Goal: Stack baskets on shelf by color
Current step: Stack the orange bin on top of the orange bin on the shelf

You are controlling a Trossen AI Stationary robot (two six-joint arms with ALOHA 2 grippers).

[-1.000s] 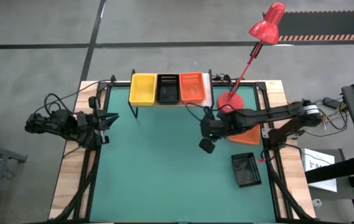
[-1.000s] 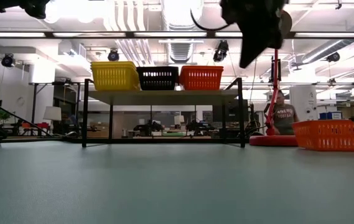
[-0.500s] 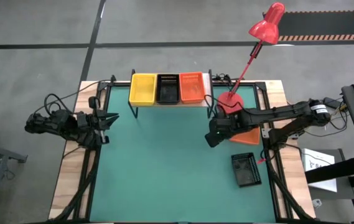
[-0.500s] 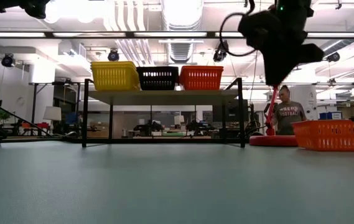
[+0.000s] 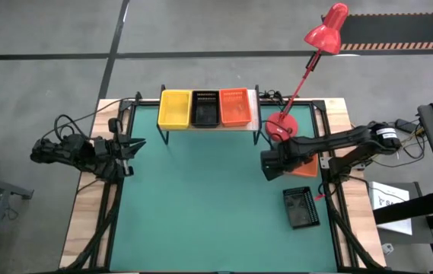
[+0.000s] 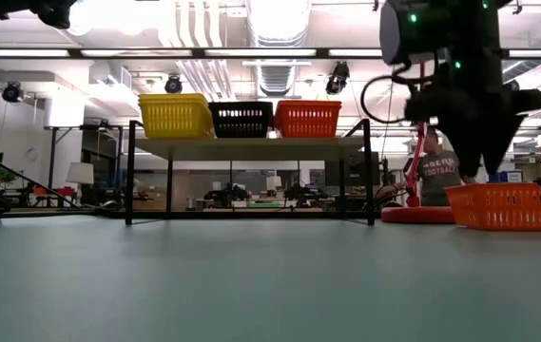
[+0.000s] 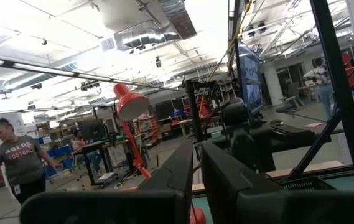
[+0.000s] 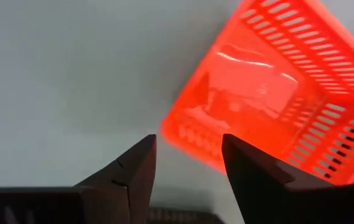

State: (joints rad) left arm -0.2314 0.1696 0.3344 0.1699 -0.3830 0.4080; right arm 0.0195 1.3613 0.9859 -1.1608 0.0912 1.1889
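Observation:
On the shelf at the far edge stand a yellow basket, a black basket and an orange basket, side by side. Another orange basket sits on the table at the right, with a black basket nearer to the front. My right gripper hangs open, pointing down, above the left end of the table's orange basket and touches nothing. My left gripper waits shut at the table's left edge.
A pink-red desk lamp stands with its round base at the far right, just behind the table's orange basket, its arm slanting up to the right. A person stands in the room beyond the table. Green mat lies between the arms.
My right gripper has gone toward the table's right edge and down, from mid-table to a spot over the orange basket on the table. The baskets have stayed where they were.

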